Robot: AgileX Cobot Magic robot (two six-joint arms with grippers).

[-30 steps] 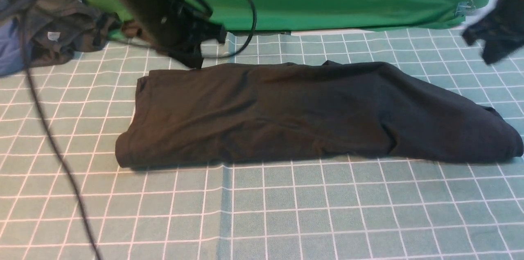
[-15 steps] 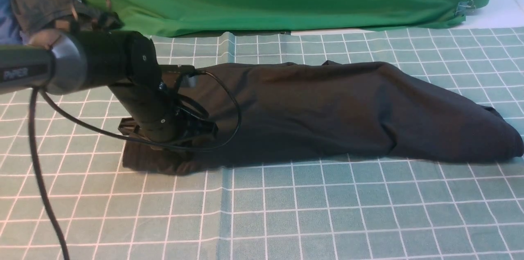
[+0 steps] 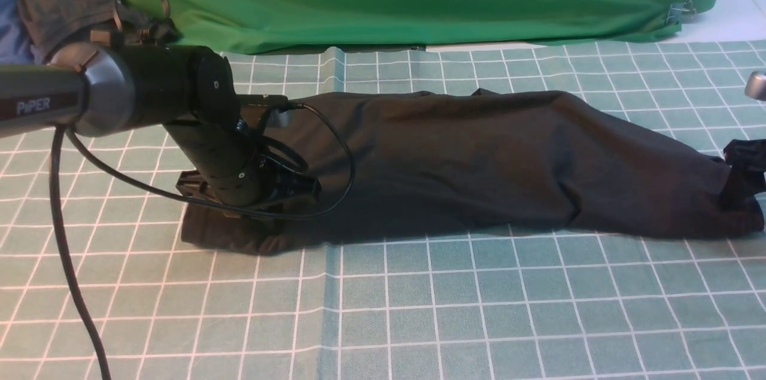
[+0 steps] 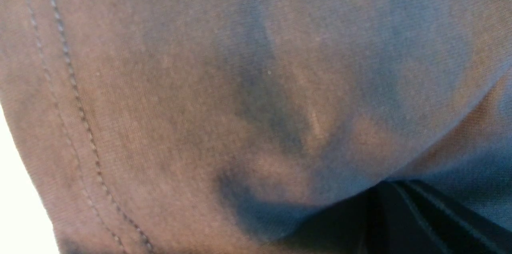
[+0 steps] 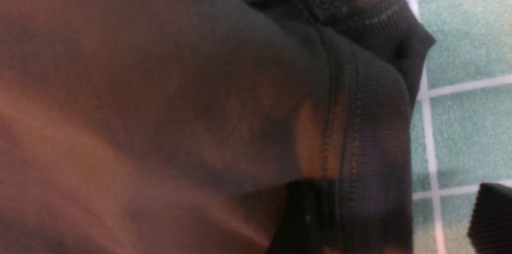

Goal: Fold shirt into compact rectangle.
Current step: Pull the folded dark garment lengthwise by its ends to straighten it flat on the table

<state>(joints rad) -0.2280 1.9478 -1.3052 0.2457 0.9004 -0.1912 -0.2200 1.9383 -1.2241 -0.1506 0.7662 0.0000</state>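
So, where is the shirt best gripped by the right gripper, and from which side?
Grip the ribbed edge at the right end of the shirt, coming in low from the robot's right. There the layers bunch into a thick, raised lip above the checked cloth, and the open jaws of the right gripper straddle it.

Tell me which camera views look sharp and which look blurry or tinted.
Front view: sharp, evenly lit, soft shadow beneath the shirt. Left wrist view: fabric fills the frame, stitching readable, blown-out white corner. Right wrist view: near fabric blurred and reddish; grid cloth sharper.
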